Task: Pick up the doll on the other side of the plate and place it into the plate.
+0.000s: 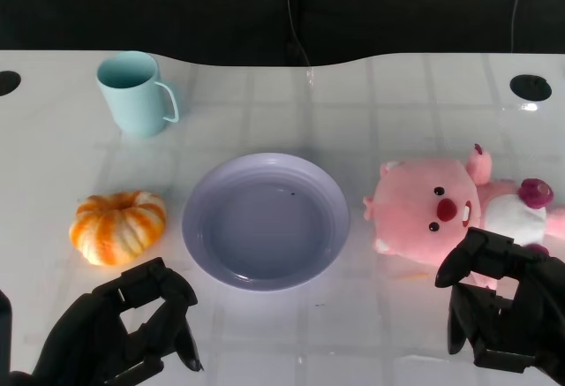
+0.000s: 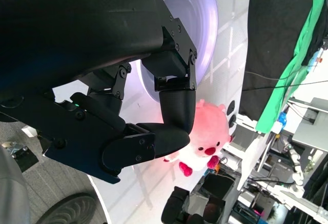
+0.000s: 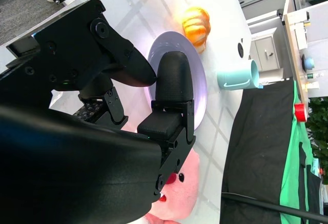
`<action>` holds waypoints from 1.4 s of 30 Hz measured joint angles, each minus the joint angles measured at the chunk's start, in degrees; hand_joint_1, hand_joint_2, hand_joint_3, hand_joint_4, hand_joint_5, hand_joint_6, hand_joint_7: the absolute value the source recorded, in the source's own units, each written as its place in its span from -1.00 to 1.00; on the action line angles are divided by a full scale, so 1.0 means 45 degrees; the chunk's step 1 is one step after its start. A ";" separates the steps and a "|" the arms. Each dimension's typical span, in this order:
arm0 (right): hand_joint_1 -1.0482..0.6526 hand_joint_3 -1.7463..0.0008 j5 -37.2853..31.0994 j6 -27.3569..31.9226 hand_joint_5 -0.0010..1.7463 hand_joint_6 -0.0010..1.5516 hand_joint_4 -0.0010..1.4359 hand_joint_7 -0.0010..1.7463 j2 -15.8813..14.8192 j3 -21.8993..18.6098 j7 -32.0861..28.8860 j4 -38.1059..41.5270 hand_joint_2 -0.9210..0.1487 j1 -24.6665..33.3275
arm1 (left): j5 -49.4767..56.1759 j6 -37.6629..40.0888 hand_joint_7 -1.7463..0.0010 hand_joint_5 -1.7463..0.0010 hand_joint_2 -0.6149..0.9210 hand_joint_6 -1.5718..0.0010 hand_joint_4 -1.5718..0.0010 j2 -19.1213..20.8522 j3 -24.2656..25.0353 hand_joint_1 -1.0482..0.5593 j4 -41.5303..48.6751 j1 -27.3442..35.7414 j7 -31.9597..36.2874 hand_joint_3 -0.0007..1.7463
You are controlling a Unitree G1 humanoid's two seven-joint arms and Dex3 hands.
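Pink plush doll (image 1: pixel 446 214) is lying beside the plate (image 1: pixel 265 221); right hand (image 1: pixel 501 308), empty, fingers shut, should be closing around its body.

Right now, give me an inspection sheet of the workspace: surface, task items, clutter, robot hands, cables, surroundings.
Surface: white table, glossy, with faint grid lines.
Task items: pink doll lying on the table right of the plate; the plate holds nothing.
Clutter: orange pumpkin left of the plate; light blue cup upright at the far left.
Robot hands: left robot hand holds nothing, fingers shut, near the pumpkin; right robot hand holds nothing, just in front of the doll.
Cables: thin dark cable hanging behind the far edge.
Surroundings: black backdrop; green cloth and shelving in the right wrist view.
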 measured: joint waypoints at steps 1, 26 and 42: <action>0.08 -0.55 0.0000 0.0000 1.00 -0.16 0.13 0.73 0.0000 0.0000 -0.0001 0.0000 -0.16 0.0000 | 0.0000 0.0000 -0.60 -0.94 0.67 0.12 0.07 0.0001 0.0000 -0.33 0.0000 0.0000 0.0000 -0.16; 0.09 -0.53 0.0008 0.0009 1.00 -0.18 0.11 0.72 0.0000 0.0000 -0.0015 -0.0001 -0.19 0.0000 | 0.0015 -0.0040 -0.51 -0.93 0.70 0.08 0.06 0.0006 0.0001 -0.32 0.0001 0.0000 -0.0003 -0.24; 0.06 -0.45 0.0048 0.0096 1.00 -0.22 0.01 0.55 0.0000 0.0001 -0.0025 -0.0011 -0.22 -0.0001 | 0.0013 -0.0054 -0.54 -0.95 0.72 0.11 0.08 0.0036 0.0003 -0.32 0.0002 0.0000 -0.0002 -0.25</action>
